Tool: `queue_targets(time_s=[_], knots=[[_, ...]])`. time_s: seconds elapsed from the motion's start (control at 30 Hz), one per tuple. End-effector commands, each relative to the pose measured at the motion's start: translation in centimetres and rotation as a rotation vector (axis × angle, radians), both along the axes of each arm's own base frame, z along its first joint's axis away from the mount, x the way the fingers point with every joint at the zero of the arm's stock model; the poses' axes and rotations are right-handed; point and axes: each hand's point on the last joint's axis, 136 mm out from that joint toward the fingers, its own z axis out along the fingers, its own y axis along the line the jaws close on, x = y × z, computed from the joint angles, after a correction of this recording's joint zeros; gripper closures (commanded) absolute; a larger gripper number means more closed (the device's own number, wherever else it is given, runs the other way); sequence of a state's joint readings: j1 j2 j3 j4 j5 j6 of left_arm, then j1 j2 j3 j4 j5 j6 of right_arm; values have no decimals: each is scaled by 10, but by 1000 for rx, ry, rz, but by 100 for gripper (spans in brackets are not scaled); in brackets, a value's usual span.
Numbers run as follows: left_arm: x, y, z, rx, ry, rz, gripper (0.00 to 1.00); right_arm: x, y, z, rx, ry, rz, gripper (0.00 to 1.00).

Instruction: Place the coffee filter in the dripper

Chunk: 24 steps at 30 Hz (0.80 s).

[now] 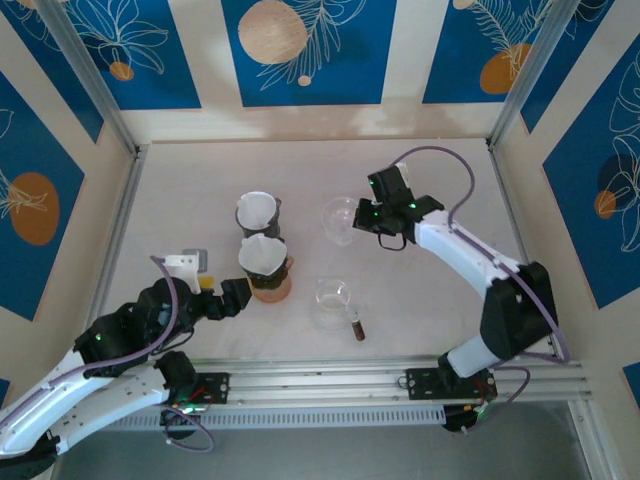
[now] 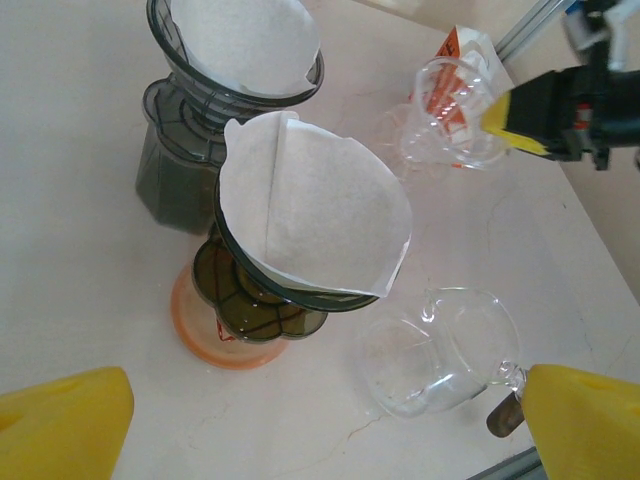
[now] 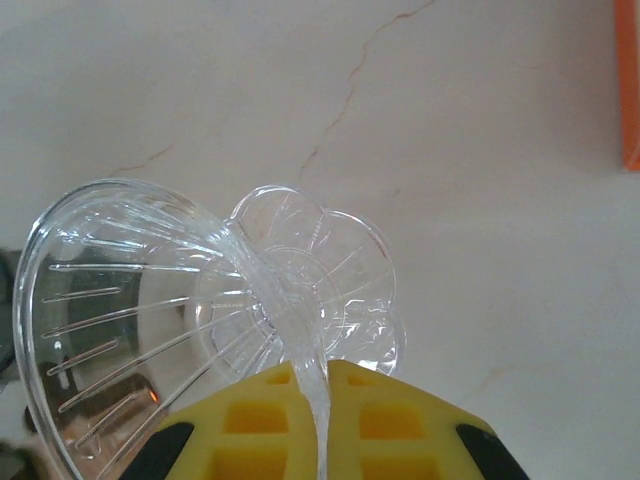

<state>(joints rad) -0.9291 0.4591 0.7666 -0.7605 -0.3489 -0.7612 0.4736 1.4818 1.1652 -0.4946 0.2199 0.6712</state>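
- L gripper [image 2: 322,428]: jaws spread wide, nothing between them. Yellow pads [image 2: 62,425] sit at the two bottom corners of the L wrist view.
- Top view: L gripper [image 1: 222,292] is just beside the near dripper, on its L side, not touching it.
- Coffee filter [image 2: 320,210]: white paper cone, seated in the near dripper [image 2: 255,305], seam fold facing up-left. Paper edge stands above the dripper rim all round. Same filter from top [image 1: 262,255].
- Near dripper is dark and ribbed, upright on an orange-rimmed base [image 2: 195,340].
- Far dripper [image 2: 175,170]: dark, upright, just behind the near one, w/ a 2nd filter [image 2: 245,40] in it.
- R gripper [image 3: 310,400]: closed tight on a thin glass part of the clear dripper [image 3: 130,300], which runs down between the yellow pads.
- Clear dripper is tipped over, mouth to the L in R wrist view, scalloped foot to the R. No paper in it. Cannot tell if it touches the table [image 1: 200,190].
- Top view: R gripper [image 1: 374,215] w/ clear dripper [image 1: 338,220], R of the far dripper and apart from it.
- Glass pitcher [image 2: 440,350]: on the table, near-R of the near dripper, close but apart; in the top view [image 1: 332,300] it lies between the two arms.
- Small brown-tipped item [image 1: 357,328] by the pitcher is its handle.
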Motion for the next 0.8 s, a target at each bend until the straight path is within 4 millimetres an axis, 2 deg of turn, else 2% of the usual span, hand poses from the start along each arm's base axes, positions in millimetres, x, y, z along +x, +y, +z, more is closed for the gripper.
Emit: queue_targets(time_s=[0.0,0.23,0.47,0.63,0.77], knots=[[1,6,10,-25,-12,28,0,-26,-6,22,43,-33,25,100],[1,5,8,-33,-9,28,0,-88,-9,53,118,-43,113,100],[0,6,7,-31,-7,30,0,-145,6,59,146,62,270,100],[0,7,6,-30,-7,34,0,-169,19,54,144,154,353,100],[0,7,5,-31,-4,35,0,-173,25,50,106,178,385,100]])
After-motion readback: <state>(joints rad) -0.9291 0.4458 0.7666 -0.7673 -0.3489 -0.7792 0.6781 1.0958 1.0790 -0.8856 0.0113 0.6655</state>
